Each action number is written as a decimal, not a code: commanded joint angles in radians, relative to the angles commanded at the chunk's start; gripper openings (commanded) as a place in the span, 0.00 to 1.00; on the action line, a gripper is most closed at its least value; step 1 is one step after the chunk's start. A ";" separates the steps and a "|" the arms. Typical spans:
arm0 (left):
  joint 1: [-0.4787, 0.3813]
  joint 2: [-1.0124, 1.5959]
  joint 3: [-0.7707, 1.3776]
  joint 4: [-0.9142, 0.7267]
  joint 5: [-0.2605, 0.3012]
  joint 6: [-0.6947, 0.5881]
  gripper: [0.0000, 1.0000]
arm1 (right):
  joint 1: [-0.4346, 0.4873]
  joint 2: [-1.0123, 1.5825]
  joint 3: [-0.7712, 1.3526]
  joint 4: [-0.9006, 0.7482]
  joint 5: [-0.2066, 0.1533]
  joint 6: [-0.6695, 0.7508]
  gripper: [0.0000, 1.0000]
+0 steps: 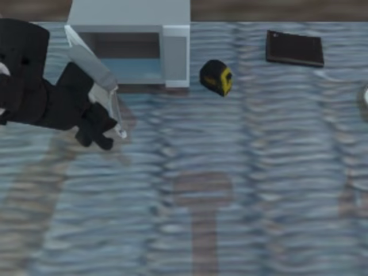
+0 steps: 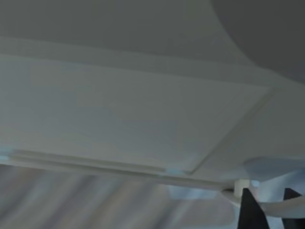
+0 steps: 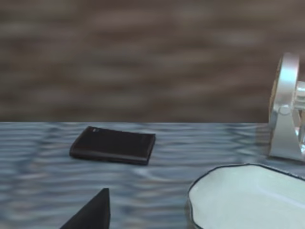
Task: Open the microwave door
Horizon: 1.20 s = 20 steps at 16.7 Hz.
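The left gripper (image 1: 109,133) is at the loose end of the microwave door (image 1: 92,66), near the left side of the table. Its dark fingers (image 2: 251,212) sit on each side of the door's thin white handle (image 2: 281,206), so it looks like it is holding the handle with a narrow grip. The door is swung partway out from the front of the microwave (image 1: 131,40), with its hinge at the left corner. Through the gap you can see the pale blue floor inside. The microwave stands at the far edge of the table (image 1: 241,190), on the left half. Just to the right of it lies a black and yellow tape measure (image 1: 217,77). Farther right is a flat dark book (image 1: 294,48). The right arm is parked off the right side. I cannot tell how its fingers stand; only one dark tip (image 3: 93,212) shows. Near it are a white dish (image 3: 248,200) and a shiny silver thing (image 3: 286,114).
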 joint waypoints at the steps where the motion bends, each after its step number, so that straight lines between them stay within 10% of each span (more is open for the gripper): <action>1: 0.000 0.000 0.000 0.000 0.000 0.000 0.00 | 0.000 0.000 0.000 0.000 0.000 0.000 1.00; 20: 0.051 0.005 0.014 -0.063 0.070 0.121 0.00 | 0.000 0.000 0.000 0.000 0.000 0.000 1.00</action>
